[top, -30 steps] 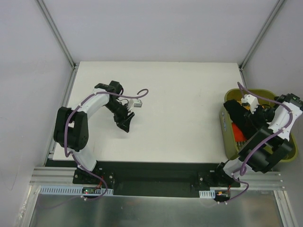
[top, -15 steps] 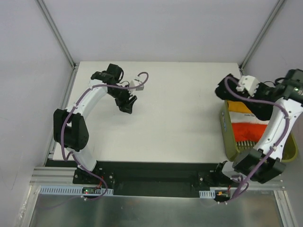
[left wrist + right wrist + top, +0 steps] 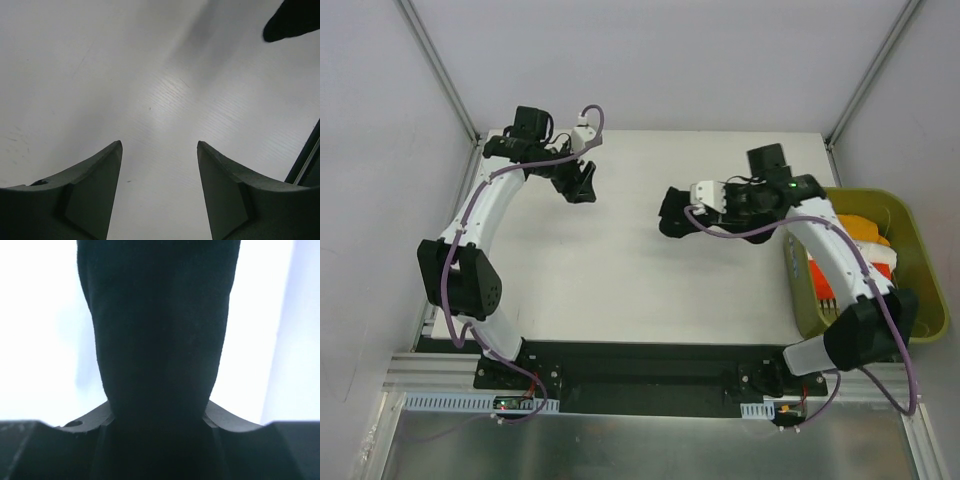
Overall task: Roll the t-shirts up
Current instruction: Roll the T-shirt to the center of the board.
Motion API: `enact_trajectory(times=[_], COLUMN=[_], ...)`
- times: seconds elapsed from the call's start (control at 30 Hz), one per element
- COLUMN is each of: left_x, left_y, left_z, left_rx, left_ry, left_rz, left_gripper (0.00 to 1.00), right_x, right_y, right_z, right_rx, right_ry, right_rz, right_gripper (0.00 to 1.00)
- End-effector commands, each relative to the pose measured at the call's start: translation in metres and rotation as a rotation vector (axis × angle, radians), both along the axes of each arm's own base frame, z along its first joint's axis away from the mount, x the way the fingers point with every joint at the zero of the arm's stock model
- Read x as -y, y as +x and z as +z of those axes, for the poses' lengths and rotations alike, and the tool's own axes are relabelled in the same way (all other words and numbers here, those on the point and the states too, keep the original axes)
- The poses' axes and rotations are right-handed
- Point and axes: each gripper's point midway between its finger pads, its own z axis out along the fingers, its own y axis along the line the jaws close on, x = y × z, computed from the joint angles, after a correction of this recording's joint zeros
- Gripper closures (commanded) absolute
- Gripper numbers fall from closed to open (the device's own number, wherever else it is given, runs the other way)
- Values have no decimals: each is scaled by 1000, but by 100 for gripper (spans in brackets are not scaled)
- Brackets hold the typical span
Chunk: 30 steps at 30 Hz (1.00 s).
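mostly white table (image 3: 640, 290), grey walls (image 3: 650, 60) (black t-shirt (image 3: 674, 213))

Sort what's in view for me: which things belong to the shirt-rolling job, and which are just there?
Job:
- black t-shirt, gripped by the right end effector
- orange bundle, white bundle and red-orange bundle, in the olive-yellow bin
- left end effector, open and empty

Just there:
- olive-yellow bin
- white table
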Motion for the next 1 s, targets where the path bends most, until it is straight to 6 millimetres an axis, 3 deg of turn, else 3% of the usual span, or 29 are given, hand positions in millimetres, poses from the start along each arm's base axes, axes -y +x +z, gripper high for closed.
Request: enact_trajectory(times=[0.0,0.07,0.13,0.17,0.23,0.27,0.3,0.33,0.37,0.47,0.57,0.7,0.73,0.97], left_x=[6,5,7,13,17,24,26,31,40,55,75,95,101,120], left_y=[-12,-19,-27,-38,-42,-56,-63,-69,-78,-94,-108,-116,-119,-126], left_z=[26,13,11,-7,-9,-32,-31,-51,-57,-71,-79,-87,-90,-125], left_rx=[112,123,178,155,215,178,208,230,256,341,302,262,255,234], left_ry=[-46,-31,-29,-17,-10,-2,-3,-2,8,-8,-50,-101,-110,-98], left_rz=[-31,-60,-113,-137,-147,-166,-163,-178,-207,-271,-302,-335,-353,-437], left_gripper=[38,37,35,34,34,34,33,33,32,30,29,27,21,19], right_x=[-56,-82,-95,-104,-110,-115,-116,-115,-119,-118,-115,-111,-111,-109], right_y=[40,50,52,48,44,38,34,29,21,-2,-26,-44,-47,-57], right_z=[-14,-37,-61,-69,-89,-93,-99,-111,-117,-140,-159,-172,-173,-182], right_rx=[90,92,75,70,80,84,89,97,91,56,28,-25,-34,-70], right_ry=[31,13,-7,-11,-15,-11,-8,-12,-9,-50,-82,-96,-95,-98], right_rz=[-65,-59,-46,-37,-42,-31,-31,-36,-36,-44,-15,-19,-22,-30], right_gripper=[99,99,99,99,99,99,99,99,99,99,99,99,99,99])
